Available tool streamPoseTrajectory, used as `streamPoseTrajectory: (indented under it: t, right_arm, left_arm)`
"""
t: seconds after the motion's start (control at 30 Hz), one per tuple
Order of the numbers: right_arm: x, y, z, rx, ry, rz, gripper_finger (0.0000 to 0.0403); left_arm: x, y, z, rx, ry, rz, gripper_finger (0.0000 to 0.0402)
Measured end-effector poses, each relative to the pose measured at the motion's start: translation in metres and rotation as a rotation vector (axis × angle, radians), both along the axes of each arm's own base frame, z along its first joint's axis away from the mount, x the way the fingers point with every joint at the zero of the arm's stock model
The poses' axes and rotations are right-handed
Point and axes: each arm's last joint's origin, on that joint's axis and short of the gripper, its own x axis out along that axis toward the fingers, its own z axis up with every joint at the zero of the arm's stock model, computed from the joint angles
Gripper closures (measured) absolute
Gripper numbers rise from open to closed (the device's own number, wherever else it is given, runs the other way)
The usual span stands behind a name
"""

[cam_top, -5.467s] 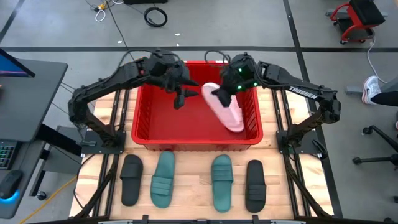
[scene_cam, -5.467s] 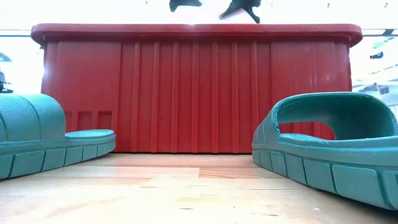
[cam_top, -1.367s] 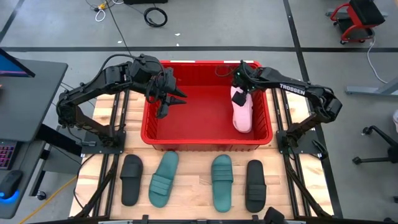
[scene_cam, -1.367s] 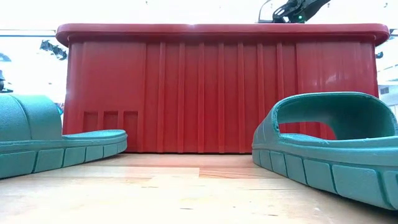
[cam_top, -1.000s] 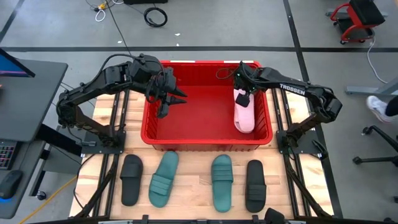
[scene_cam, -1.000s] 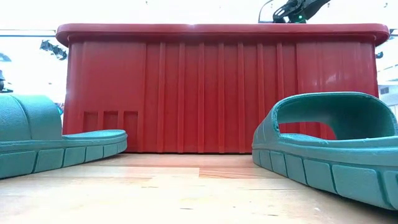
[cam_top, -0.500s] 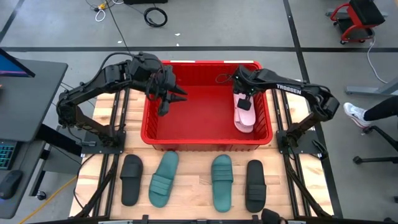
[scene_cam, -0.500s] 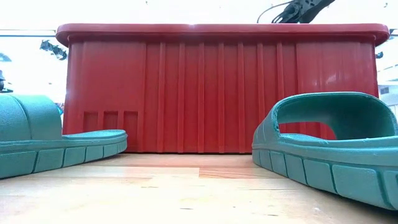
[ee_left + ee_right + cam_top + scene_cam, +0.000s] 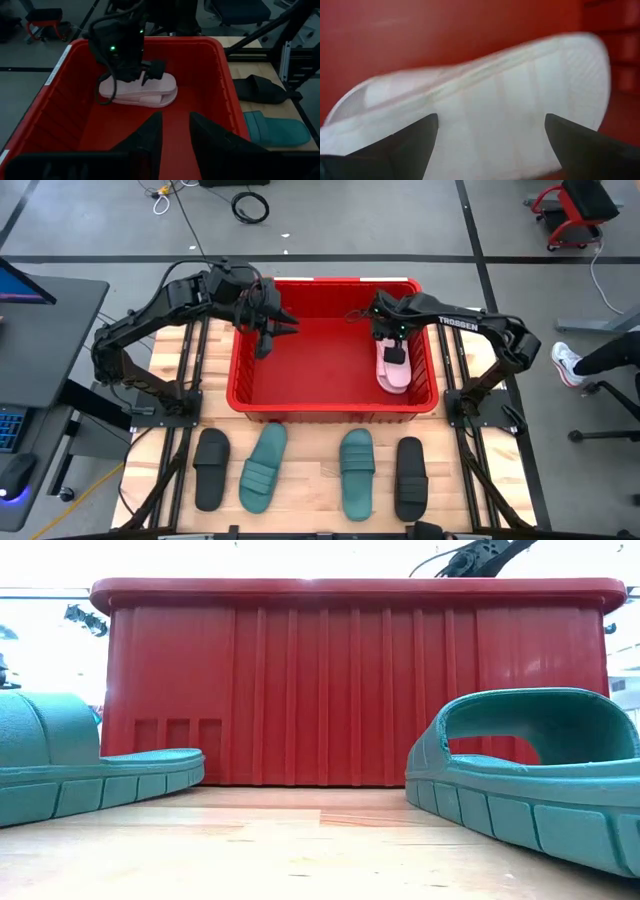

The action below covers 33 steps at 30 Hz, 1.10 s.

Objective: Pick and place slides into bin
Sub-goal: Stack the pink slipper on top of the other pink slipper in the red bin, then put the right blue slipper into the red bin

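Four slides lie in a row on the counter [image 9: 310, 470] in front of the red bin [image 9: 334, 406]: a black slide [image 9: 210, 468], two teal slides [image 9: 263, 467] [image 9: 358, 471] and another black slide [image 9: 409, 478]. Two pale pink slides lie inside the bin against its right wall. Directly above them hovers the right end effector [image 9: 393, 348], fingers spread wide and holding nothing. Over the bin's left part, the left end effector [image 9: 268, 337] hangs with fingers slightly apart, empty.
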Motion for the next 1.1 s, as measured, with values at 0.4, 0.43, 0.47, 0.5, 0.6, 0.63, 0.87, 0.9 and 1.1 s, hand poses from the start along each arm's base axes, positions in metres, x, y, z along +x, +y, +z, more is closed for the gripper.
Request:
streamPoseTrajectory:
  t: [0.4,0.43,0.47,0.5,0.6,0.63,0.87,0.9,1.1]
  right_arm:
    - [0.022,0.018,0.07,-0.109,-0.164,-0.038,0.0033]
    - [0.027,0.023,0.079,-0.118,-0.195,-0.037,0.0033]
    - [0.032,0.028,0.089,-0.132,-0.228,-0.038,0.0034]
    - [0.036,0.035,0.098,-0.138,-0.261,-0.035,0.0034]
    - [0.048,0.057,0.121,-0.138,-0.353,-0.025,0.0035]
    - [0.051,0.066,0.127,-0.135,-0.379,-0.016,0.0035]
    - [0.069,0.139,0.158,-0.086,-0.534,0.064,0.0035]
    - [0.07,0.15,0.16,-0.071,-0.557,0.074,0.0035]
    - [0.073,0.214,0.167,0.055,-0.657,0.164,0.0035]
  left_arm:
    - [-0.007,-0.003,0.008,-0.003,-0.047,0.007,0.0338]
    - [-0.008,-0.003,0.01,0.0,-0.057,0.006,0.0342]
    - [-0.01,-0.004,0.011,0.003,-0.066,0.004,0.0345]
    - [-0.012,-0.006,0.012,0.003,-0.066,0.003,0.0349]
    - [-0.018,-0.009,0.017,0.012,-0.091,-0.003,0.036]
    - [-0.021,-0.011,0.019,0.013,-0.096,-0.006,0.0364]
    - [-0.04,-0.026,0.032,0.034,-0.151,-0.05,0.0391]
    - [-0.043,-0.029,0.033,0.034,-0.152,-0.057,0.0393]
    - [-0.05,-0.045,0.028,0.027,-0.157,-0.122,0.039]
